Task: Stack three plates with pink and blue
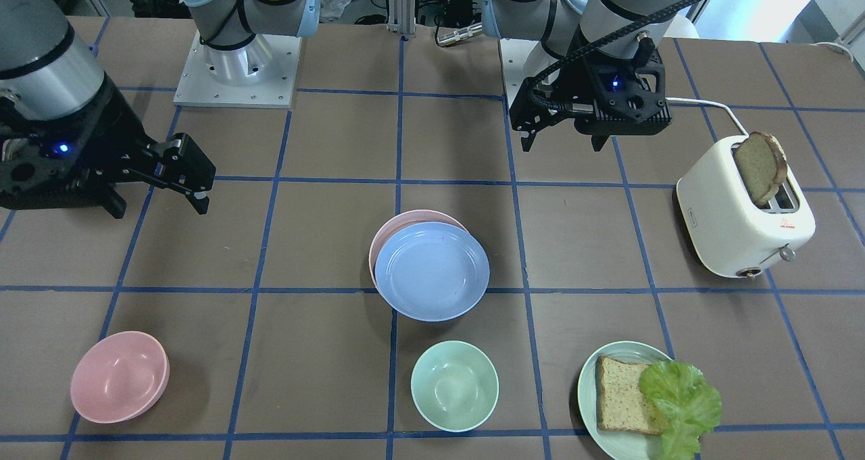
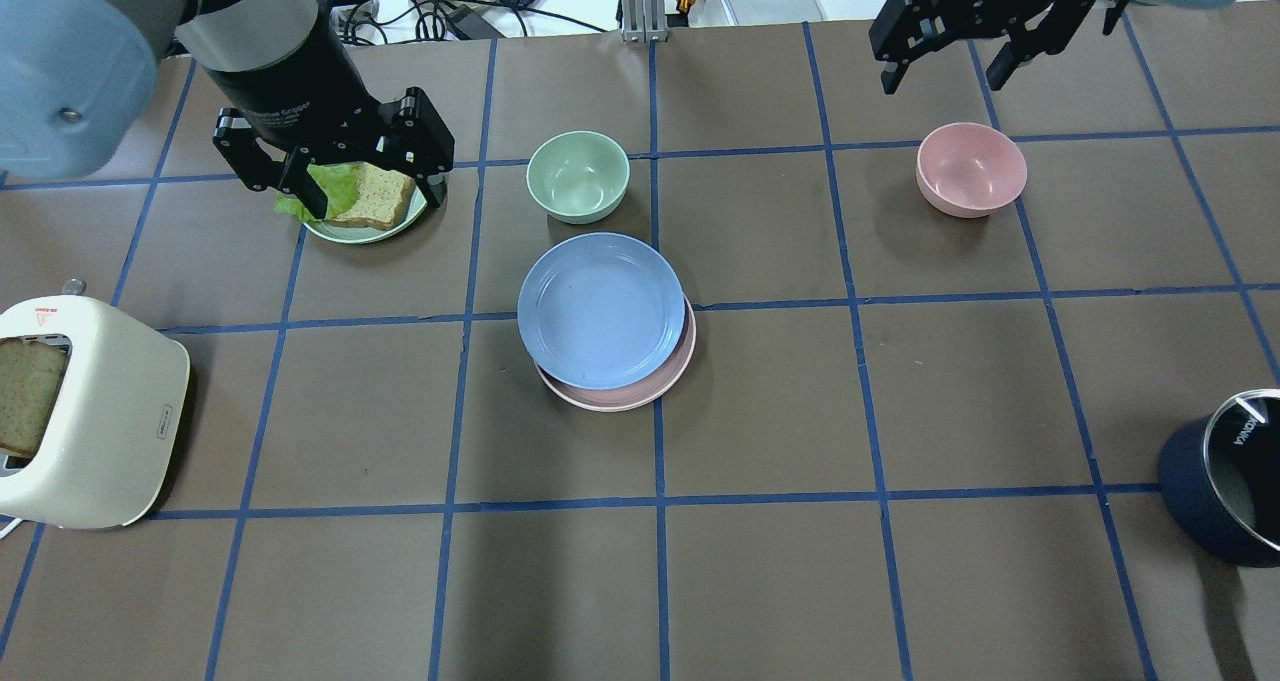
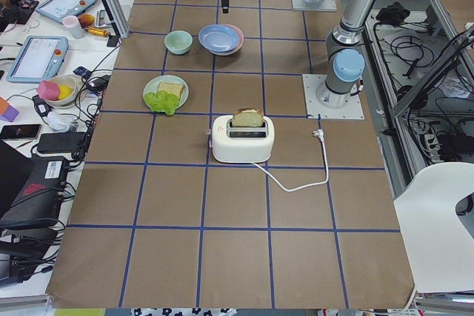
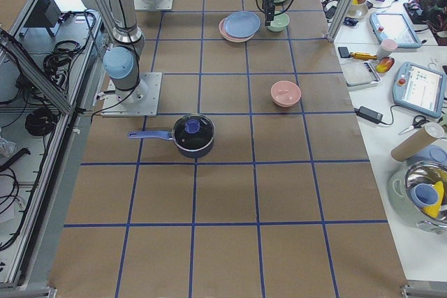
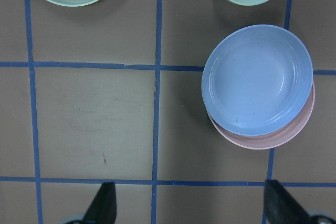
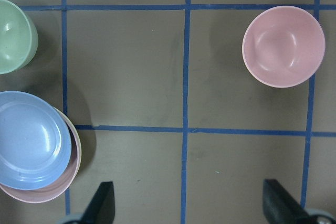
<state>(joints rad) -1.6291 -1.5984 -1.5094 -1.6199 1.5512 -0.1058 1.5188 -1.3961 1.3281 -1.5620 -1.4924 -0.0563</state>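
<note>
The light blue plate point(image 2: 600, 309) lies on the pink plate point(image 2: 670, 376) in the middle of the table; they also show in the front view, blue plate point(image 1: 431, 271) and pink plate point(image 1: 405, 218). The blue one sits a little off-centre, so a crescent of pink shows. I cannot make out the cream-white plate. My left gripper point(image 2: 372, 196) is open and empty, up over bare table, left of the stack; its wrist view shows the stack point(image 5: 257, 77). My right gripper point(image 2: 945, 81) is open and empty, nearer than the pink bowl, far right of the stack.
A mint-green bowl point(image 2: 578, 175) stands just behind the stack. The pink bowl point(image 2: 971, 168) is at the right. The mint-green plate with bread and lettuce point(image 2: 395, 229) is at the left. A white toaster with bread point(image 2: 95, 411) is near left, a dark blue pot point(image 2: 1225, 476) near right.
</note>
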